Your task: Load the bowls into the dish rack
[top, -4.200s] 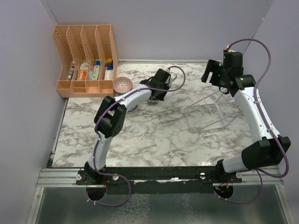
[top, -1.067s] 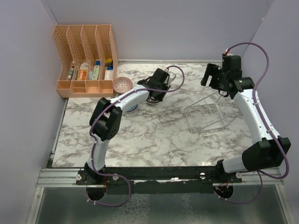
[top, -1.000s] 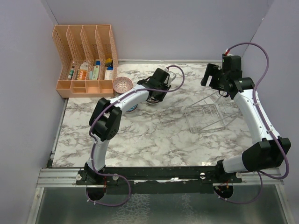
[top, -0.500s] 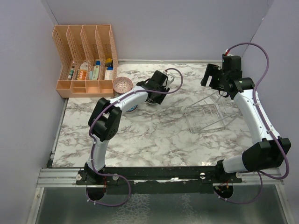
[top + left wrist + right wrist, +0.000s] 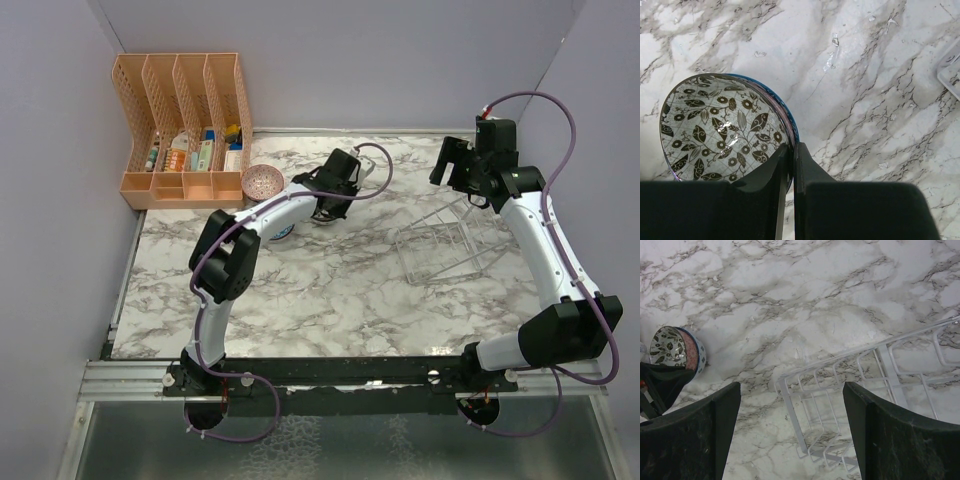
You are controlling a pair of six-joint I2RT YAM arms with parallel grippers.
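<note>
My left gripper (image 5: 790, 150) is shut on the rim of a bowl (image 5: 722, 127) with a black-and-white leaf pattern inside and a pinkish outside, tilted just above the marble table; this bowl also shows in the right wrist view (image 5: 674, 351). In the top view my left gripper (image 5: 328, 205) is at the back middle. A pink-red bowl (image 5: 262, 181) sits by the orange organiser. A blue bowl (image 5: 281, 232) peeks from under the left arm. The clear wire dish rack (image 5: 445, 245) stands at the right, with no bowls in it (image 5: 840, 405). My right gripper (image 5: 791, 387) is open above the rack's far end (image 5: 448, 165).
An orange slotted file organiser (image 5: 185, 120) with small items stands at the back left corner. Purple walls close in the back and both sides. The left arm's forearm lies across the table's back left part.
The left gripper with the bowl has shifted slightly left. The right arm has moved slightly since the earliest frame, then held still.
</note>
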